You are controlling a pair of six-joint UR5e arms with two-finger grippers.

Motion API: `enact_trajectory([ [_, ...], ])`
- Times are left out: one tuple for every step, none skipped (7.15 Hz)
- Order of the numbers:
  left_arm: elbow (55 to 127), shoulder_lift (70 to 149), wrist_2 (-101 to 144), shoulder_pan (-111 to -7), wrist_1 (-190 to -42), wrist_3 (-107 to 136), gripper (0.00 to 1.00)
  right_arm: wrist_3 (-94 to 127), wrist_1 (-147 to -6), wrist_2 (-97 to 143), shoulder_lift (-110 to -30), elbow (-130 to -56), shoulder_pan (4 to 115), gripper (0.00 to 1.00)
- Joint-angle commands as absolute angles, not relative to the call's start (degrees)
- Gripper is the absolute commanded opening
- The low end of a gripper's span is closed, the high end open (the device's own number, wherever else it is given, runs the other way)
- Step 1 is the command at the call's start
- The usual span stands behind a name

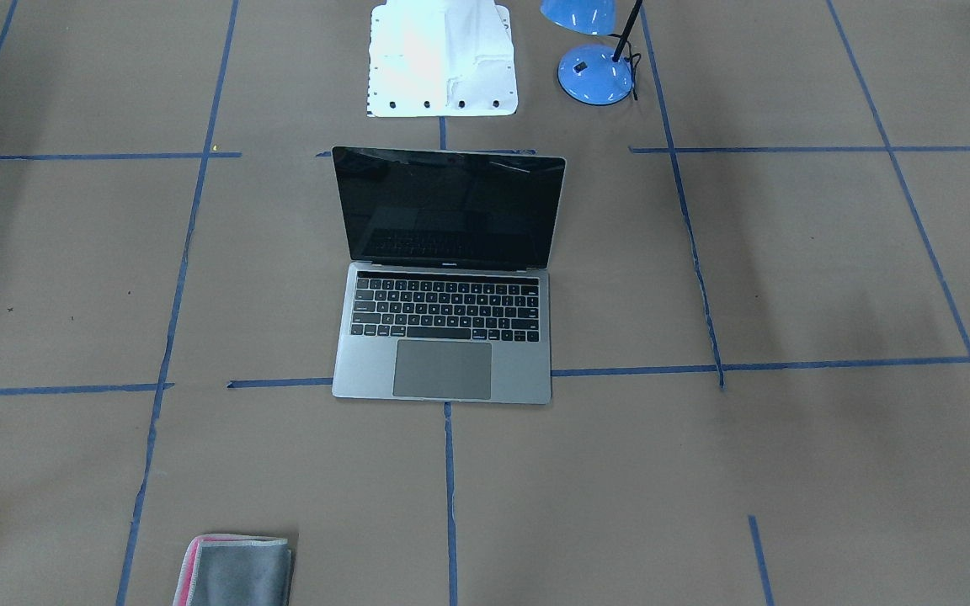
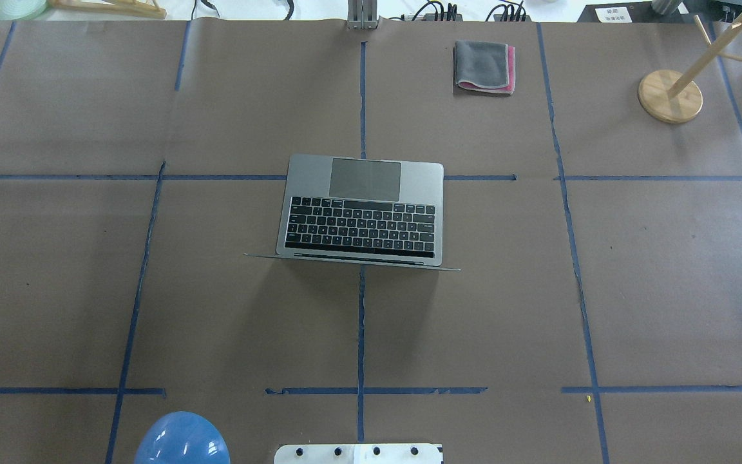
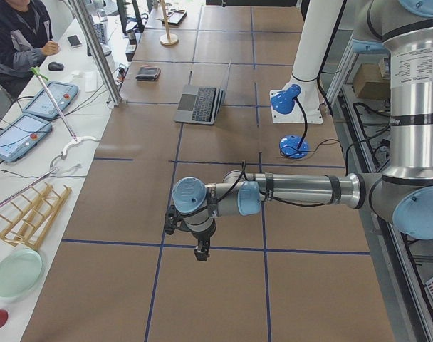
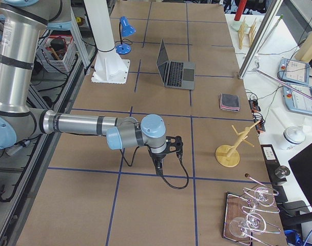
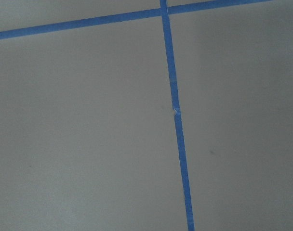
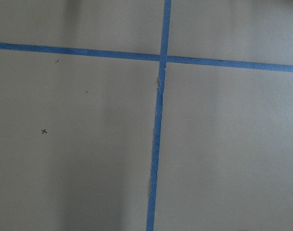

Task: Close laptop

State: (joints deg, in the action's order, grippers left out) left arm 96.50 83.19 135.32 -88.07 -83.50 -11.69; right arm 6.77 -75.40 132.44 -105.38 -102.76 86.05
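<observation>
The laptop (image 1: 443, 370) lies open in the middle of the table, its black screen (image 1: 449, 206) upright and its trackpad on the side away from the robot. It also shows in the overhead view (image 2: 422, 183), the exterior left view (image 3: 200, 103) and the exterior right view (image 4: 179, 72). My left gripper (image 3: 201, 251) shows only in the exterior left view, pointing down over bare table far from the laptop. My right gripper (image 4: 158, 165) shows only in the exterior right view, likewise far from it. Both are open. Both wrist views show only brown paper and blue tape.
A blue desk lamp (image 1: 594, 71) stands by the white robot base (image 1: 443, 59). A folded grey cloth with a pink edge (image 2: 484, 64) lies at the far side. A wooden stand (image 2: 670, 96) is at the far right. An operator (image 3: 17, 35) sits beside the table.
</observation>
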Motion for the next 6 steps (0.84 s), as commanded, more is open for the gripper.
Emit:
enact_trajectory([
  [96.59, 83.14, 135.35, -88.07, -83.67, -11.78, 0.99, 6.77, -75.41, 132.45, -105.38, -102.83, 86.04, 1.00],
  [96.50, 83.32, 135.35, -87.89, -83.67, -11.69, 0.99, 6.85, -75.41, 132.45, -105.38, -102.75, 86.04, 1.00],
  [97.72, 83.23, 135.35, -87.80, -83.58, -11.78, 0.99, 6.77, -75.32, 132.45, -105.29, -102.83, 86.04, 1.00],
  [99.30, 83.32, 135.26, -87.11, -83.58, -11.60, 0.99, 6.68, -75.32, 132.45, -105.29, -103.01, 85.96, 1.00],
  [101.32, 85.06, 135.96, -86.93, -83.85, -11.34, 0.99, 6.33, -74.71, 133.32, -105.21, -103.27, 85.78, 1.00],
  [101.86, 89.95, 135.79, -86.92, -85.67, -11.16, 0.99, 6.68, -70.01, 134.29, -105.21, -102.84, 85.09, 1.00],
])
